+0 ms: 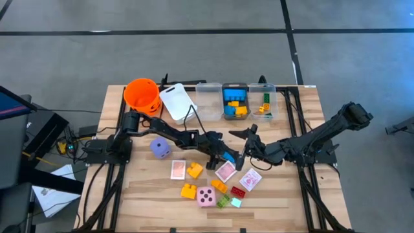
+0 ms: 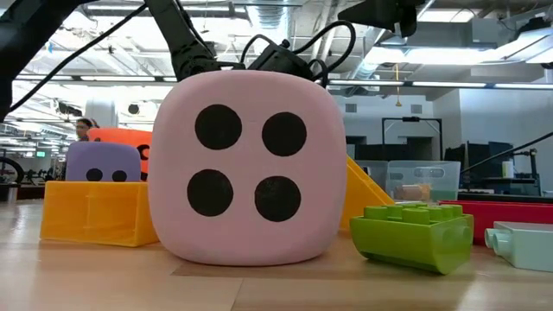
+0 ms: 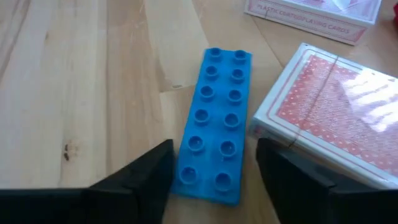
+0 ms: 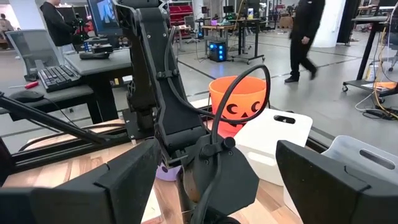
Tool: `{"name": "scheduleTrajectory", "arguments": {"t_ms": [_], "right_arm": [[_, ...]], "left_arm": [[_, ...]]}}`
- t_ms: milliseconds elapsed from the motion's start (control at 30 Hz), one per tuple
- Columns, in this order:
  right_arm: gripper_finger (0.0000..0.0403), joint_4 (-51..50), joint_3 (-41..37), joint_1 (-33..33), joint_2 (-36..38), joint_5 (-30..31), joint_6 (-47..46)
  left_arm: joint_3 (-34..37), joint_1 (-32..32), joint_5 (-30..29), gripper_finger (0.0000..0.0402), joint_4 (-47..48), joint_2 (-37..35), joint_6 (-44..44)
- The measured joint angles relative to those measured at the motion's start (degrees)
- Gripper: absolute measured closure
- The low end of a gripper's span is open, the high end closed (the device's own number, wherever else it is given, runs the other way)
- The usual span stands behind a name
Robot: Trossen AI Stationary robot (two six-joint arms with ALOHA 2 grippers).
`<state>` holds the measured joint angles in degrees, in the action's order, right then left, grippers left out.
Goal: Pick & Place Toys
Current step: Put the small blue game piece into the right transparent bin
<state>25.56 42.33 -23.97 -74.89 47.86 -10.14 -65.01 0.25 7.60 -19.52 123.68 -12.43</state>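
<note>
The left claw (image 3: 214, 180) is sitting low over the tabletop (image 1: 149, 188) near its middle, its two dark fingers (image 3: 146, 171) standing on either side of one end of a long blue brick (image 3: 214, 124). The fingers are parted a little wider than the brick, and whether they are touching its sides cannot be told. The blue brick is lying flat on the wood, studs up, just beside a pink-backed card deck (image 3: 336, 118); a second deck (image 3: 314, 15) is lying a little farther off. In the high view the left claw (image 1: 226, 157) is reaching in from the left arm's base, next to the pink-backed decks (image 1: 226, 171).

The right claw (image 1: 249, 139) is hanging near the left one, towards the middle of the tabletop, its fingers (image 4: 124, 171) spread wide and holding nothing. Its wrist camera is looking at the left arm, with the orange bucket (image 4: 239, 102) and a white bin (image 4: 277, 134) behind.

The other toys are lying scattered over the tabletop: a pink dotted die (image 1: 206, 196), a purple die (image 1: 160, 147), orange bricks (image 1: 188, 190), a red brick (image 1: 238, 191) and a green brick (image 1: 223, 202). In the low view the pink die (image 2: 251, 168) is filling the middle, with a yellow-orange brick (image 2: 91, 212) on one side and a green brick (image 2: 415, 233) on the other. More bricks are already lying in the clear bins (image 1: 235, 110) at the back edge
</note>
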Motion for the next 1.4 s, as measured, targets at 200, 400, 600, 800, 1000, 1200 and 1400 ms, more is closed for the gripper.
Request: {"name": "scheduleTrajectory", "arguments": {"t_ms": [200,400,600,800,1000,1200,1400], "right_arm": [[0.0085,0.15,0.00,-0.07,0.00,0.00,0.01],[0.0085,0.15,0.02,-0.90,0.00,0.02,-0.82],[0.0085,0.11,0.02,-2.84,0.63,0.09,-0.71],[0.0085,0.41,0.07,-4.84,0.73,0.21,-0.54],[0.0085,-0.08,0.07,-6.37,0.76,0.20,-0.38],[0.0085,-0.99,0.06,-8.00,0.63,0.18,1.85],[0.0085,-2.10,0.04,-9.92,0.59,-0.02,10.81]], "left_arm": [[0.05,-0.02,0.01,0.0273,0.27,0.01,-0.22],[0.33,0.11,-0.82,0.0272,2.85,-2.14,-0.43],[0.41,0.31,-4.88,0.0272,19.49,-10.14,-2.23],[6.88,0.26,-5.11,0.0272,26.33,-20.79,-1.73],[18.98,0.39,-5.80,0.0272,24.83,-36.66,6.31],[29.93,0.39,-2.17,0.0272,14.51,-53.57,22.40],[35.63,0.04,5.72,0.0272,4.75,-62.19,44.93]]}}
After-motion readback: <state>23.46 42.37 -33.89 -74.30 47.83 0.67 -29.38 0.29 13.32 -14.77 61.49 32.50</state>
